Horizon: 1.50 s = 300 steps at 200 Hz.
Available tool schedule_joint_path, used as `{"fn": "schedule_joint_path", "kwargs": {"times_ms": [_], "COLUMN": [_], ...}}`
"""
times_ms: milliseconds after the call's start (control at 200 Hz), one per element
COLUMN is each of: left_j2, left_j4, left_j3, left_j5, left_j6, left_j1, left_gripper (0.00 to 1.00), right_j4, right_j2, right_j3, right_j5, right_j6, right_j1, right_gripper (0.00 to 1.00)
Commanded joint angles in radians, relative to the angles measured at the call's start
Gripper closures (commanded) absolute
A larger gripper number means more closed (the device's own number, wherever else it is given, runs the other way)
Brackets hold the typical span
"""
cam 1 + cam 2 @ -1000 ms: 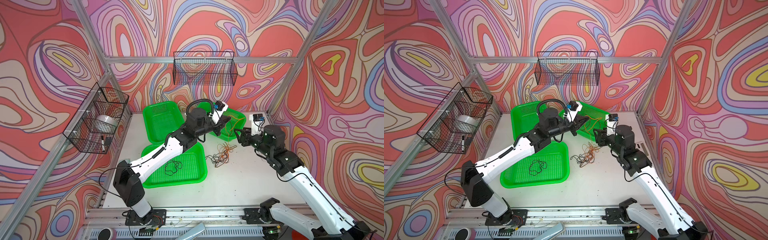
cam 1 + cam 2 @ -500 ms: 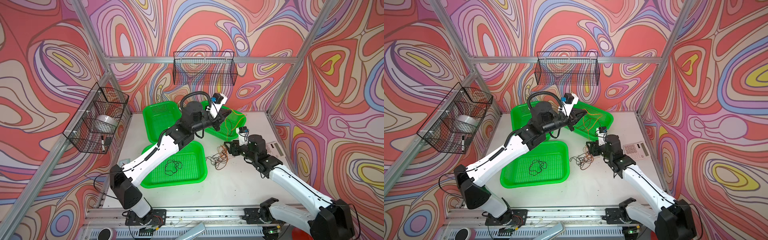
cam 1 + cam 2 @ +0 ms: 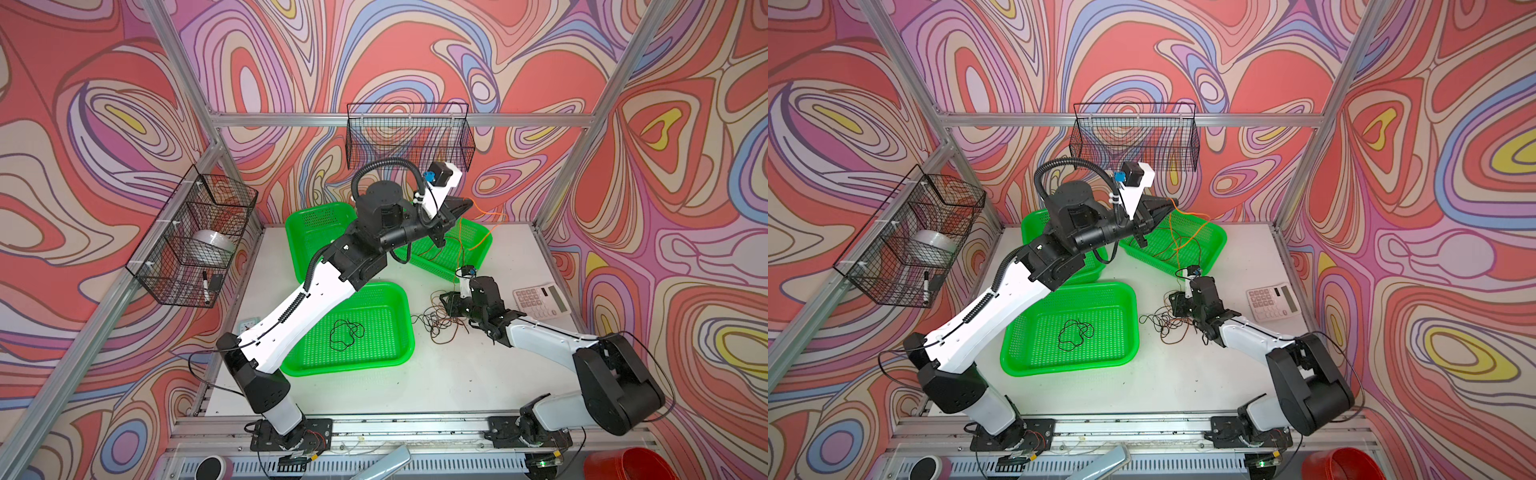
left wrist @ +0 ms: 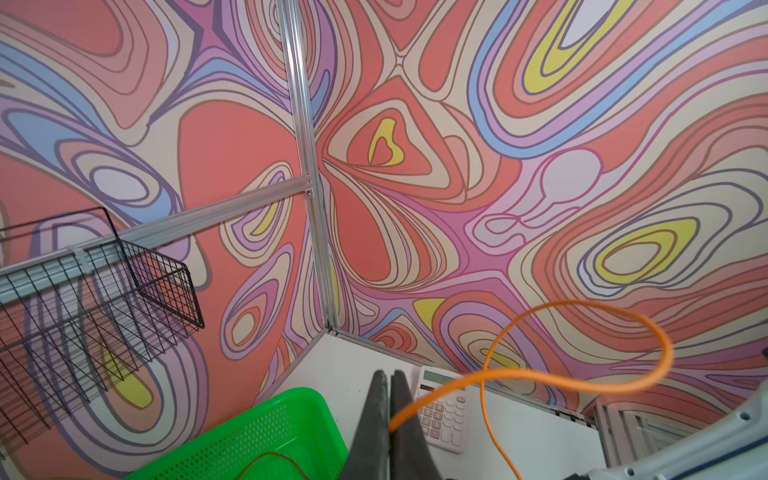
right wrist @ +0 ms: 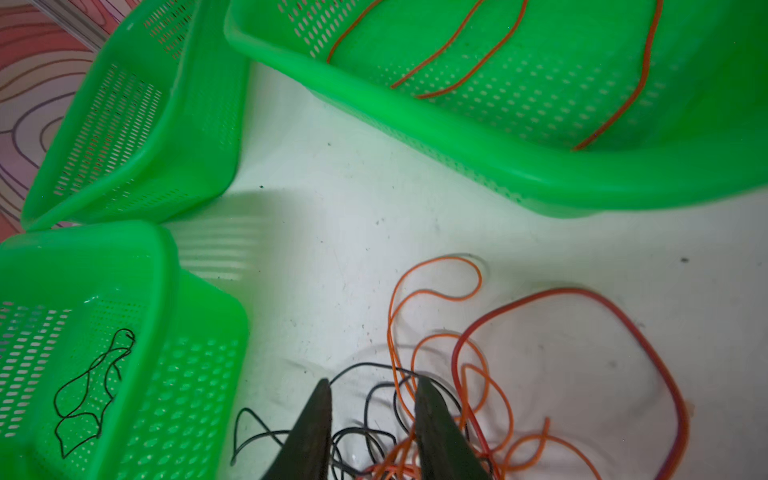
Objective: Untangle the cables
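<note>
Two claws are busy with the cables. The left claw (image 4: 388, 374) is high up near the back wall, and it looks to be above a back basket (image 5: 457, 137). It is shut tight on the orange cable (image 4: 582, 305), which loops out from between its tips and runs down toward the table (image 3: 415, 390). The right claw (image 5: 372, 384) is low down, right over the tangle (image 3: 436, 326), which lies on the table between the baskets and the calculator (image 3: 540, 301). Its jaws are apart, with thin black and orange strands in the gap, and I cannot see that anything is pinched there. One black cable (image 3: 347, 332) lies alone in the near basket (image 3: 409, 332), so that one looks done. A red-brown cable (image 5: 573, 289) makes a big loop on the table just beside the right claw. I think the step now is to hold the pile down while the orange cable gets pulled free. To do it well, the right claw should close on the black strands only. If it grabs the orange one too, the pull will only tighten the knot. The left claw should lift slowly and straight, so the orange cable slides out and does not drag the whole pile up. If the pile starts to rise, it is better to stop, let the cable go slack, and pick a new spot to hold.
</note>
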Motion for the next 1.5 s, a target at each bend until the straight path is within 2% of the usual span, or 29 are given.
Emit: {"fn": "schedule_joint_path", "kwargs": {"times_ms": [0, 155, 210, 285, 335, 556, 766, 901, 1132, 1212, 1497], "left_j2": [0.027, 0.063, 0.068, 0.074, 0.073, 0.065, 0.060, 0.057, 0.024, -0.001, -0.103], "left_j4": [-0.114, -0.208, -0.223, -0.239, -0.250, -0.280, -0.280, -0.283, -0.283, -0.272, -0.173], "left_j3": [0.130, 0.260, 0.280, 0.297, 0.301, 0.290, 0.276, 0.273, 0.232, 0.194, -0.058], "left_j5": [-0.015, -0.034, -0.039, -0.006, 0.011, 0.024, 0.025, 0.027, 0.027, 0.033, 0.076], "left_j6": [0.062, 0.100, 0.112, 0.102, 0.098, 0.104, 0.111, 0.116, 0.118, 0.111, 0.032], "left_j1": [-0.001, 0.000, 0.005, 0.015, 0.016, 0.018, 0.019, 0.020, 0.044, 0.065, 0.195], "left_gripper": [1.00, 1.00, 1.00, 1.00, 1.00, 1.00, 1.00, 1.00, 1.00, 1.00, 1.00], "right_j4": [0.068, 0.080, 0.065, 0.094, 0.098, 0.004, -0.019, -0.019, -0.029, -0.057, -0.270], "right_j2": [0.034, 0.043, 0.020, -0.057, -0.128, -0.386, -0.414, -0.362, -0.344, -0.361, -0.376], "right_j3": [-0.035, -0.057, -0.058, -0.083, -0.102, -0.118, -0.064, -0.009, 0.065, 0.102, 0.377], "right_j5": [0.034, 0.040, 0.031, -0.037, -0.032, -0.004, -0.061, -0.095, -0.070, -0.059, 0.013], "right_j6": [0.041, 0.022, 0.000, -0.074, -0.108, -0.217, -0.249, -0.251, -0.231, -0.233, -0.275], "right_j1": [0.008, 0.008, 0.009, 0.018, 0.029, 0.033, 0.037, 0.041, 0.041, 0.040, 0.040], "right_gripper": [0.66, 0.57, 0.50, 0.37, 0.33, 0.30, 0.31, 0.41, 0.87, 1.00, 1.00]}}
